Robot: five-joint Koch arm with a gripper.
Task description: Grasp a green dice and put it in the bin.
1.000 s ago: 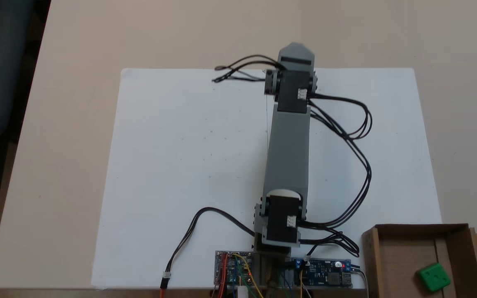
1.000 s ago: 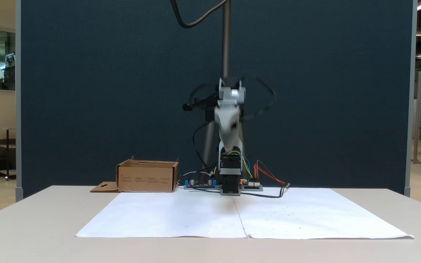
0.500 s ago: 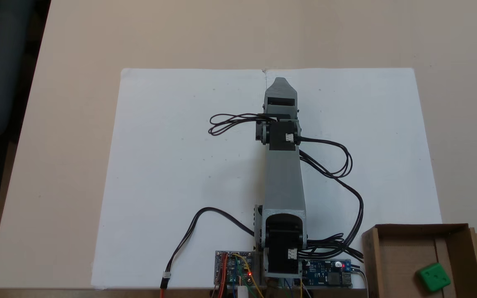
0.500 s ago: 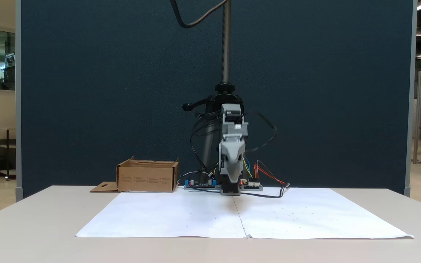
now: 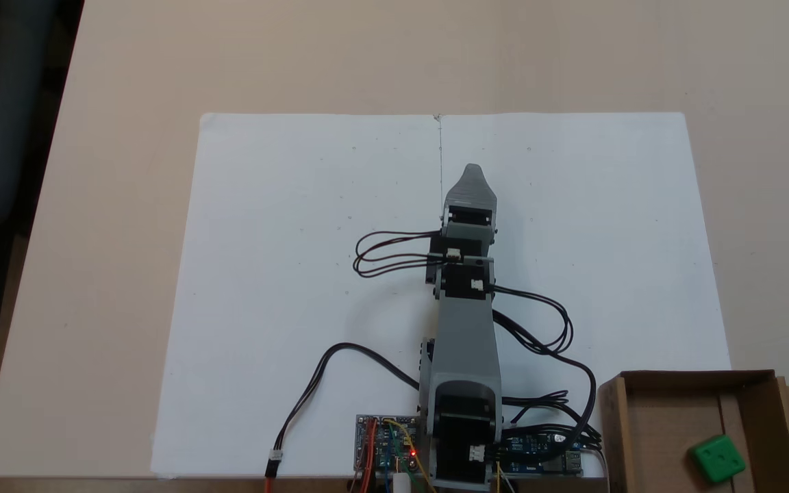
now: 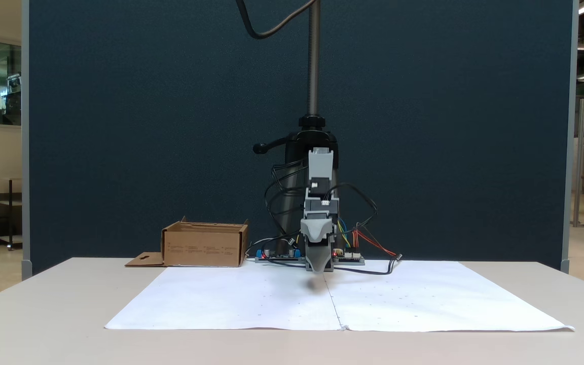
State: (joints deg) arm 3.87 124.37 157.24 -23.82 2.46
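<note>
Green dice (image 5: 717, 461) inside bin (image 5: 655, 404)

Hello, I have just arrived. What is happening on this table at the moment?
A small grey robot arm stands on a white paper sheet, and nothing is being handled now. The green dice already lies inside the cardboard bin beside the arm's base. The gripper points out over the bare paper, low above it and apart from the bin. It is partly open.
</note>
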